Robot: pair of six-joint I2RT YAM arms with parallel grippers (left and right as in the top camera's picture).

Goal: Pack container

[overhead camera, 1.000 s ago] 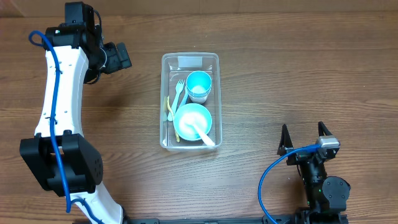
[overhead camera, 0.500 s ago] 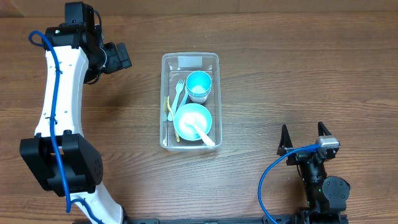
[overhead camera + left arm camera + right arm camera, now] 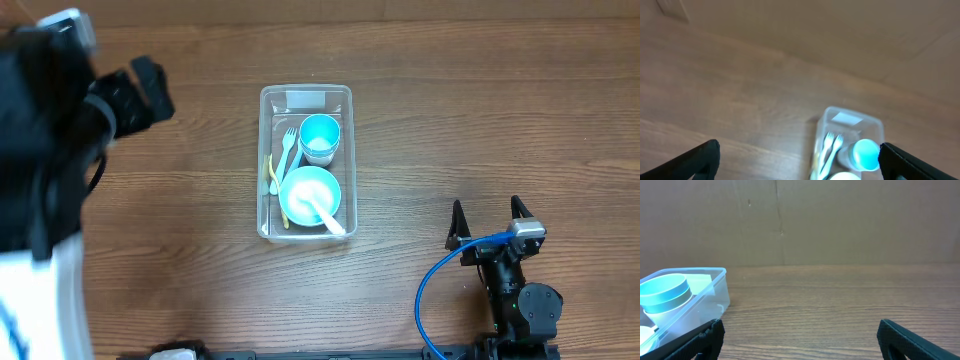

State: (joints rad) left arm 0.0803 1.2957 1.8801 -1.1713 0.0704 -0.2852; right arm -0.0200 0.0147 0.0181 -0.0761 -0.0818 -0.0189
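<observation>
At the middle of the table (image 3: 450, 110) the container (image 3: 305, 100) already holds bowls (image 3: 310, 190) and cutlery (image 3: 287, 150), so with the left gripper (image 3: 135, 95) and right gripper (image 3: 487, 218) both spread wide, empty and well apart from it, the best move seems parking them without nudging it.

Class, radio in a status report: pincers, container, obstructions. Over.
Left pincer open, right pincer open, both empty. Container mid-table, holding bowl, cups, forks. No obstruction seen.
</observation>
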